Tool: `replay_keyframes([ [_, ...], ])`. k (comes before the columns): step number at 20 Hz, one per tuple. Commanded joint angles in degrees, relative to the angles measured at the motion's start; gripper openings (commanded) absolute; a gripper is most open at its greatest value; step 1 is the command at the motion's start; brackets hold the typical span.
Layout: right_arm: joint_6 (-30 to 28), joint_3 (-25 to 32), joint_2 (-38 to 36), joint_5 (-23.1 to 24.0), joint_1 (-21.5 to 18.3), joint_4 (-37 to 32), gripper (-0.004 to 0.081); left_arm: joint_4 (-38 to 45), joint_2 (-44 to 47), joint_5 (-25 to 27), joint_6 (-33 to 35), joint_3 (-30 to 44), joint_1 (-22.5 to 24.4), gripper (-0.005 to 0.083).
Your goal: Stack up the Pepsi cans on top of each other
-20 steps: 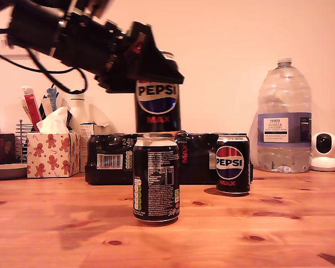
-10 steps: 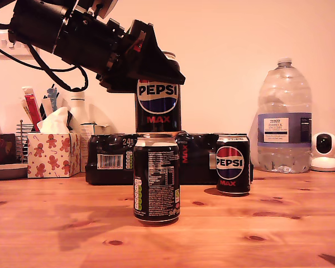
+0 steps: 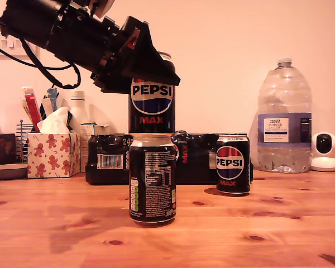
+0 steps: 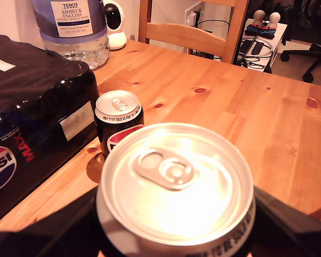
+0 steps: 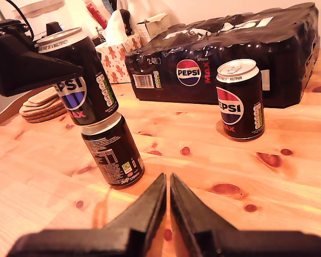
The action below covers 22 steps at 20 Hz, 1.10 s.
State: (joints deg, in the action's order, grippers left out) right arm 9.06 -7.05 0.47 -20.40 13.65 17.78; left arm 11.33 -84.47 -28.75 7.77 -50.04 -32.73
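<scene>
My first gripper (image 3: pixel 151 71) is shut on a black Pepsi can (image 3: pixel 151 101), holding it near its top; that can's silver lid (image 4: pixel 174 179) fills the first wrist view. It sits directly over a second Pepsi can (image 3: pixel 152 178) that stands mid-table with its white text facing the exterior view. The two appear to touch rim to base (image 5: pixel 99 122). A third Pepsi can (image 3: pixel 233 165) stands behind, toward the exterior view's right, and also shows as the can (image 4: pixel 117 119) and the can (image 5: pixel 239 99). My second gripper (image 5: pixel 168 184) hovers shut and empty low over the table, short of the stack.
A black shrink-wrapped multipack (image 3: pixel 109 159) lies behind the cans. A big clear water bottle (image 3: pixel 283 120) and a white camera (image 3: pixel 325 151) stand at the exterior view's right, a tissue box (image 3: pixel 52 153) at its left. A wooden chair (image 4: pixel 192 35) is beyond the table.
The held can and the can under it have both shifted slightly toward the exterior view's left, and the lower can has turned a little. The third can has not moved.
</scene>
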Motion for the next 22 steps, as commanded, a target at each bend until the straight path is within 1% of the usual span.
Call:
replay_keyframes([
  [1, 0.00, 1.01, -0.35, 0.00, 0.28, -0.35, -0.0013, 0.28, 0.42, -0.15, 0.26, -0.04, 0.22, 0.0309],
  [3, 0.00, 1.01, -0.35, 0.00, 0.28, -0.35, -0.0013, 0.50, 0.44, -0.15, 0.20, -0.04, 0.22, 0.0311],
  [4, 0.00, 1.01, -0.35, -0.02, 0.28, -0.35, -0.0013, 0.61, 0.42, -0.15, 0.20, -0.04, 0.22, 0.0360],
  [5, 0.00, 1.01, -0.35, -0.02, 0.28, -0.35, -0.0013, 0.76, 0.42, -0.15, 0.20, -0.07, 0.22, 0.0492],
  [6, 0.00, 1.01, -0.35, -0.02, 0.28, -0.35, -0.0013, 1.18, 0.44, -0.15, 0.20, -0.07, 0.20, 0.0654],
  [7, 0.00, 1.01, -0.35, -0.02, 0.28, -0.35, -0.0013, 1.73, 0.42, 0.35, 0.20, -0.07, 0.09, 0.0761],
  [8, 0.00, 1.01, -0.35, -0.02, 0.28, -0.35, -0.0013, 1.99, 0.44, 0.52, 0.17, -0.07, -0.07, 0.0794],
  [15, -0.02, 1.01, -0.35, 0.00, 0.28, -0.42, -0.0013, 6.23, 0.59, 0.46, -0.02, -0.37, -0.07, 0.0793],
  [18, -0.07, 1.01, -0.35, 0.09, 0.26, -1.11, -0.0013, 6.99, 0.87, 0.44, -0.35, -2.67, -0.04, 0.0793],
  [22, -0.68, 2.36, -0.07, 4.09, 0.26, -3.34, -0.0013, 4.72, 0.87, 0.50, -0.31, -8.41, 0.09, 0.0792],
])
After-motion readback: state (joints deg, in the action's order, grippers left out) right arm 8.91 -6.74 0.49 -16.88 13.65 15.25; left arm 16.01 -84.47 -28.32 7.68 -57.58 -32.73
